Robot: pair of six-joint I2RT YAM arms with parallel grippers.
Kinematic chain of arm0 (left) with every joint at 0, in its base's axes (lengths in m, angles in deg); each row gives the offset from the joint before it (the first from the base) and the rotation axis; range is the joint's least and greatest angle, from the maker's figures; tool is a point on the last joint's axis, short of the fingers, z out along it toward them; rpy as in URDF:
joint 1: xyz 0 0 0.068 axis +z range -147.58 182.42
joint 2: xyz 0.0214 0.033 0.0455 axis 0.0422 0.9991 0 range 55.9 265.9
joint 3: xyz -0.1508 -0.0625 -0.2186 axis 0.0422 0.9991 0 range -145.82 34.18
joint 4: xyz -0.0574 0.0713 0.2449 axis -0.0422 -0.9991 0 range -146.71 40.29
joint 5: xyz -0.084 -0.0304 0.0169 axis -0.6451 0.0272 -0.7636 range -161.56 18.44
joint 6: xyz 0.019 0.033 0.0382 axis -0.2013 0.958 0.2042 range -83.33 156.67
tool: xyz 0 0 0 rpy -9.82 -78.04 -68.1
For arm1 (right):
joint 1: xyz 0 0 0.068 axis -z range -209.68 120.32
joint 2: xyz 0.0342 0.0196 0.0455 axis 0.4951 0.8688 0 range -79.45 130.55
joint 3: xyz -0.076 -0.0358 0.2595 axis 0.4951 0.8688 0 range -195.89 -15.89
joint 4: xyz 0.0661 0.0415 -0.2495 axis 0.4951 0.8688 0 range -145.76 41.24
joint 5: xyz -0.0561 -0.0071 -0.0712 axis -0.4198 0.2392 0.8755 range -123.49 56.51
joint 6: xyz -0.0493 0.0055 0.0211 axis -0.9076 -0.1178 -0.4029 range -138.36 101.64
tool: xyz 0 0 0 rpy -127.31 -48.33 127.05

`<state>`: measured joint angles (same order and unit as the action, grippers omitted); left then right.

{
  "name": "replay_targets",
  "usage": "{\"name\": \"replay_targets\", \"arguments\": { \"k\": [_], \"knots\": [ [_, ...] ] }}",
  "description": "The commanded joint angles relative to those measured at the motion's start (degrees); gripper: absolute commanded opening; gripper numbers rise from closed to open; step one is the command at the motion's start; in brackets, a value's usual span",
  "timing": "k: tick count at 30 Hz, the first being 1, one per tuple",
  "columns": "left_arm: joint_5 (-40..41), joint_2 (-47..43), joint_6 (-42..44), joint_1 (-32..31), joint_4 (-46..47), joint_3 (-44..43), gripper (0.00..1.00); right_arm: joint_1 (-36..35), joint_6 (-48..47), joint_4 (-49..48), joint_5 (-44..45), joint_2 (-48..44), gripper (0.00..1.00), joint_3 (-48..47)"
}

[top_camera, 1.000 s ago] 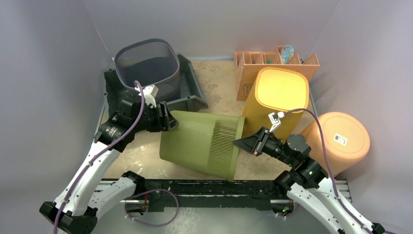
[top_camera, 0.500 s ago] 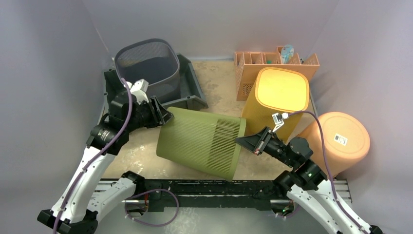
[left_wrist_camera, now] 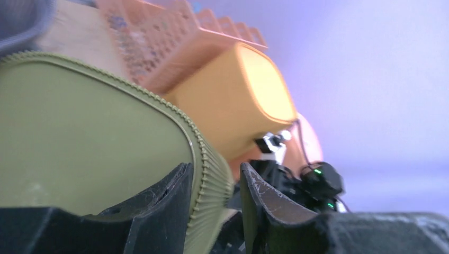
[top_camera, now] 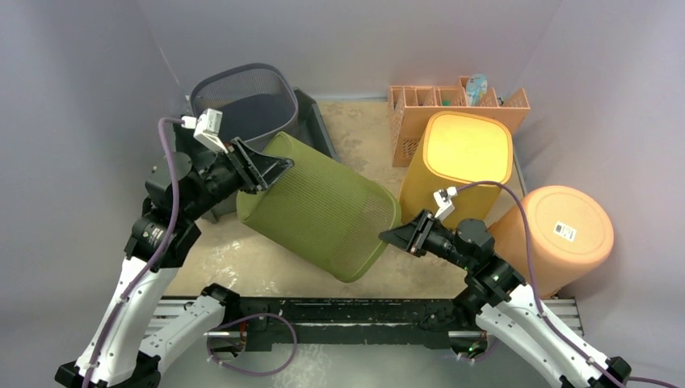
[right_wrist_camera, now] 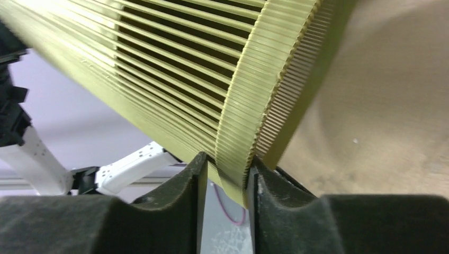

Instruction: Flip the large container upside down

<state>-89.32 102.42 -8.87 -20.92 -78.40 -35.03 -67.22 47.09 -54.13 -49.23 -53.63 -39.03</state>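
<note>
The large container is an olive-green slatted bin, held tilted above the table with its closed base up at the left and its open mouth down at the right. My left gripper is shut on the base's edge; in the left wrist view its jaws straddle the ribbed corner of the bin. My right gripper is shut on the mouth's rim; in the right wrist view the rim sits pinched between the pads.
A tall yellow-orange bin stands right behind the right gripper. A round orange bin with a barcode label is at the right. An orange organizer crate is at the back. A dark mesh basket sits in a black tray.
My left gripper has risen and swung back-left, lifting the bin's base end. The bin went from lying on its side to steeply tilted. My right gripper shifted slightly left with the rim.
</note>
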Motion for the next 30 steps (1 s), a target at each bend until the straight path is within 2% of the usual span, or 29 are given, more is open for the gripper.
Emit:
{"name": "replay_targets", "arguments": {
  "k": [1,5,9,13,18,24,27,30],
  "knots": [
    [-15.44,-0.64,-12.86,-1.84,17.76,7.81,0.37,-0.52,0.07,-0.51,2.48,-1.05,0.38,1.32],
    [-16.62,-1.01,-18.89,-1.85,28.25,13.15,0.37,-0.5,0.64,2.12,4.28,-1.65,0.55,1.68],
    [-17.95,0.67,-18.38,-1.83,28.95,13.0,0.37,-0.51,-0.24,7.18,6.56,-0.68,0.63,-0.14],
    [-19.6,2.9,-17.91,-2.07,30.78,13.66,0.42,-0.5,-2.99,18.07,10.44,2.88,0.75,-5.75],
    [-20.22,5.06,-16.9,-2.86,32.29,13.68,0.45,-0.47,-5.17,28.68,15.78,2.64,0.99,-11.96],
    [-18.32,6.48,-15.29,-4.72,33.54,14.73,0.46,-0.45,-6.09,34.36,16.9,1.56,1.0,-17.31],
    [-18.63,7.23,-17.52,-5.46,38.13,16.54,0.46,-0.47,-8.05,38.27,17.82,1.75,1.0,-21.57],
    [-19.26,7.8,-17.6,-5.5,38.07,15.64,0.46,-0.52,-10.29,38.3,18.39,2.02,1.0,-26.75]
  ]
}}
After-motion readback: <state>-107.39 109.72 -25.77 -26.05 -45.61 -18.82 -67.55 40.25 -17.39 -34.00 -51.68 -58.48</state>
